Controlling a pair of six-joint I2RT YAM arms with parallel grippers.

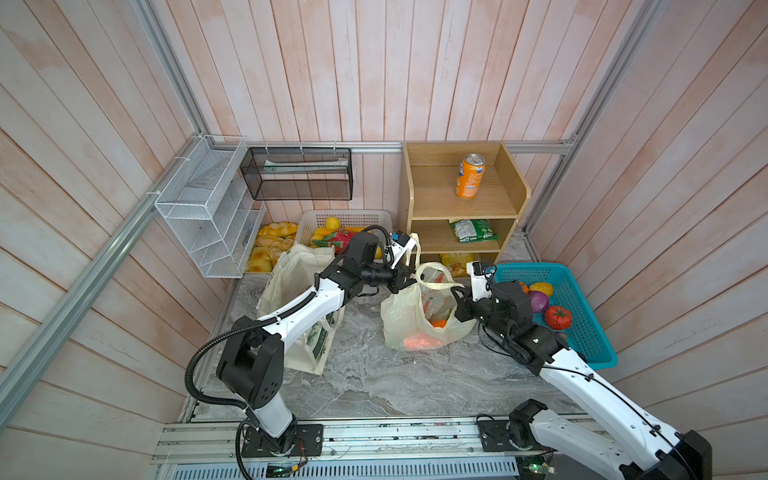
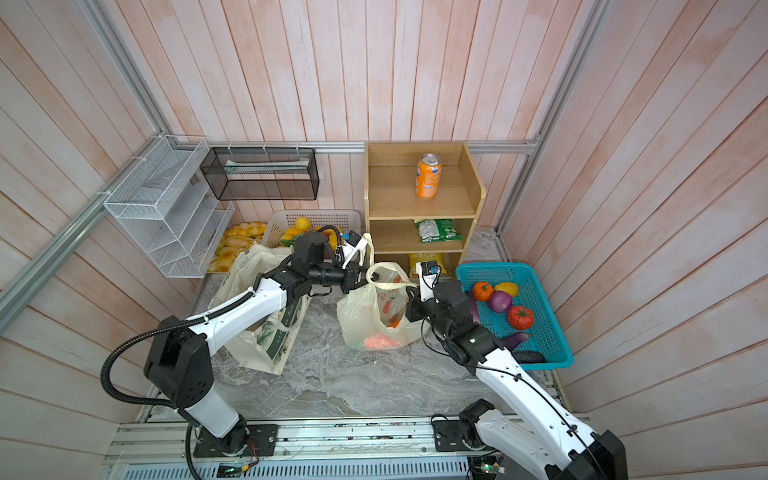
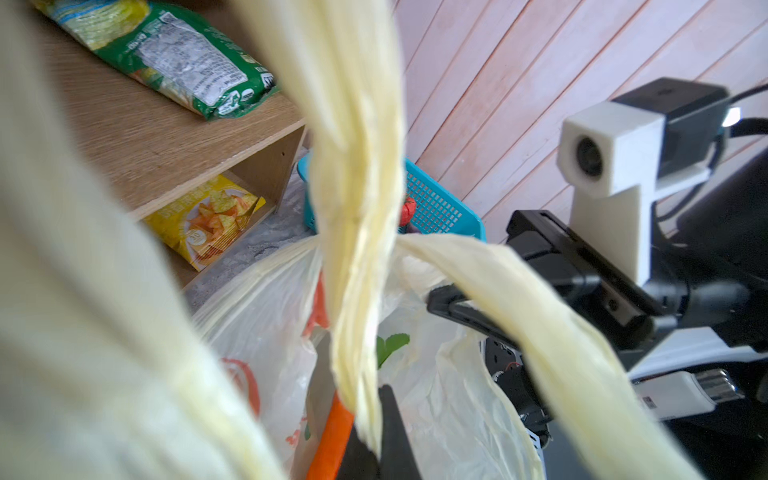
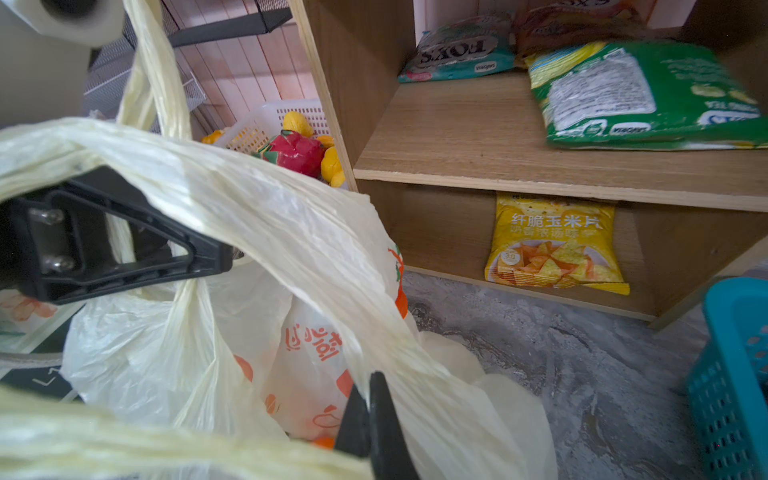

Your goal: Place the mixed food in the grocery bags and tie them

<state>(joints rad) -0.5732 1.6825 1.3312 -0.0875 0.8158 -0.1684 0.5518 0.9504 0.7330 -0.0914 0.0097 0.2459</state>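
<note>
The pale-yellow plastic grocery bag [image 1: 401,318] [image 2: 357,316] stands mid-table. Orange toy carrots [image 1: 439,322] [image 3: 332,436] of the mixed food lie inside, and a reddish-orange shape [image 1: 415,341] shows through its wall. My left gripper [image 1: 411,272] [image 2: 363,276] [image 3: 372,419] is shut on one bag handle [image 3: 357,208], which rises in a loop. My right gripper [image 1: 458,293] [image 2: 411,296] [image 4: 368,395] is shut on the other handle [image 4: 291,232], which is pulled taut across the first. The cream canvas tote [image 1: 291,266] [image 2: 249,266] stands at the left, partly hidden behind my left arm.
A wooden shelf [image 1: 465,208] at the back holds an orange can [image 1: 469,176], a green packet [image 1: 471,230] and a yellow chips packet [image 1: 457,262]. At the right is a blue basket [image 1: 582,328] of toy vegetables. A white basket [image 1: 353,218] and bread [image 1: 270,245] are at the back left.
</note>
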